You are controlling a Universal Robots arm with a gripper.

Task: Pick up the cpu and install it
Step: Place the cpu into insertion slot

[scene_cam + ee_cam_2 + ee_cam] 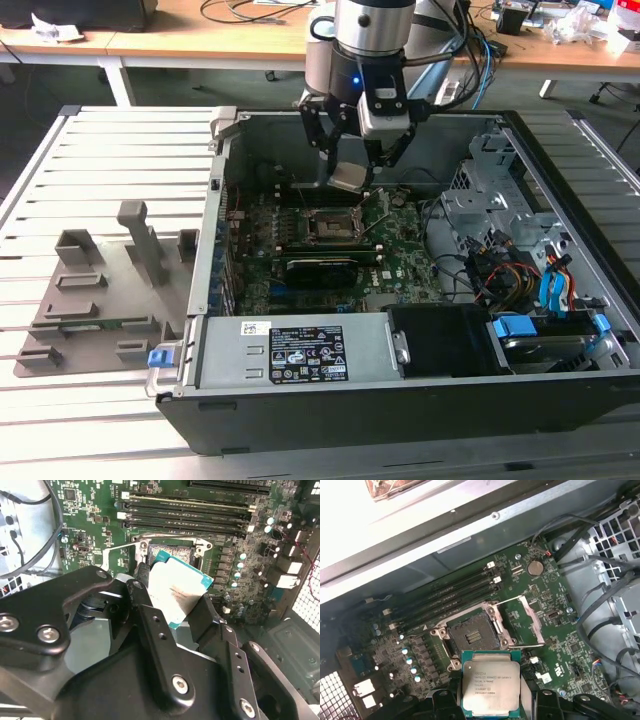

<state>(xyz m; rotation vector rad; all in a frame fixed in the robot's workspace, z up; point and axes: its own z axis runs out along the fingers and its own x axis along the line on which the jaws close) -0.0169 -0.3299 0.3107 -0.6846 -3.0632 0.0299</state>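
Plainly one cpu (490, 682) is present, clamped between the two fingers (150, 620) of the claw (348, 176) and raised over the motherboard (555, 595), near its single open socket (470, 635). In the second wrist view the cpu hides part of that socket, and the fingers cover its side edges.

1. My arm (372, 30) stands upright in the exterior view, with the wrist pointing straight down.
2. My gripper (352, 178) hangs below it, black fingers (150, 615) angled inward.
3. Those fingers pinch the cpu (490, 689) by opposite edges, slightly tilted.
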